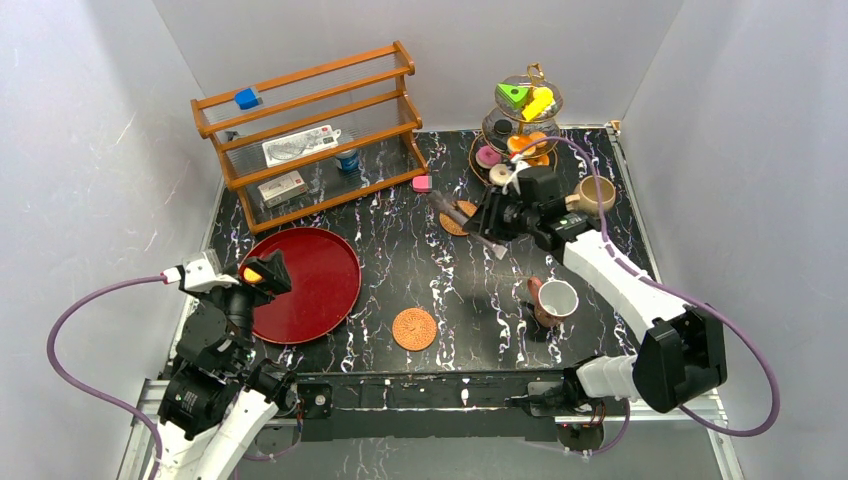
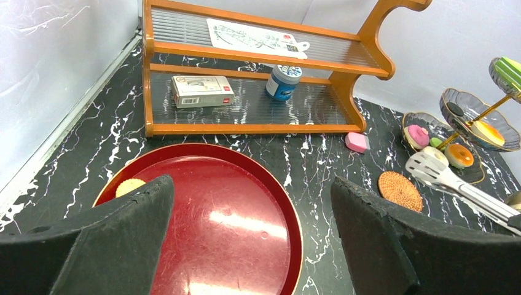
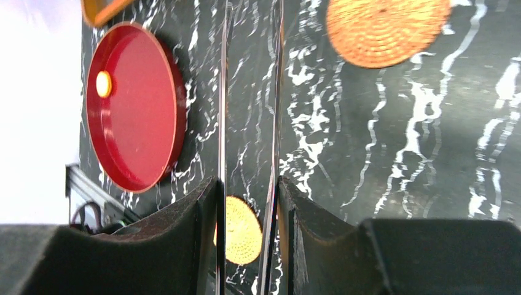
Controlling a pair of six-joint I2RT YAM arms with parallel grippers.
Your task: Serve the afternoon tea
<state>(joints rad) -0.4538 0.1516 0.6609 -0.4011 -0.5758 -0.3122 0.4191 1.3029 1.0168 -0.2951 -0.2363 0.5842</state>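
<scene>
Left hand apart, half-hiding cookie on tray; right hand clamped on tongs.

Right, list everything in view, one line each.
Shelf: one, brown wood, back left.
Blue cube: one, top shelf.
White boxes: two, middle and bottom shelves.
Can: one, blue, bottom shelf.
Pink block: one, beside the shelf's right end.
Tiered stand: one, gold, back right.
Pastries: several, mixed colours, on the stand.
Tray: one, red, near left.
Cookie: one, orange, on the tray.
Coasters: two, orange-brown, near centre and by the stand.
Mug: one, beige, right of the stand.
Cup: one, pinkish-brown, near right.
Tongs: one, metal, gripped, centre right.
Left hand: open, above the tray.
Right hand: shut on the tongs.
</scene>
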